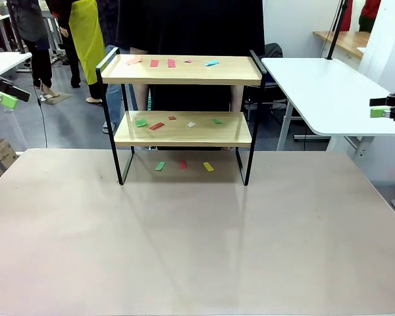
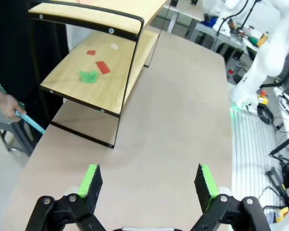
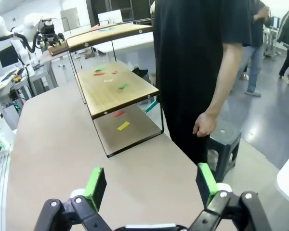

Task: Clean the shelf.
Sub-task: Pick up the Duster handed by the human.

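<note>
Nearest the camera is just the pale beige worktop point(image 1: 197, 250). The left pincer point(image 1: 6, 97) hangs in the air out at the left side and the right pincer point(image 1: 382, 110) out at the right. Both are spread wide and holding nothing. Further back, in the middle near the far edge, sits the small two-tier shelf with light wooden boards and a thin black metal frame point(image 1: 184, 139). Little coloured paper scraps point(image 1: 157, 126) are scattered on both boards and on the worktop underneath. Right behind it stands a person in a black top point(image 1: 191, 26).
</note>
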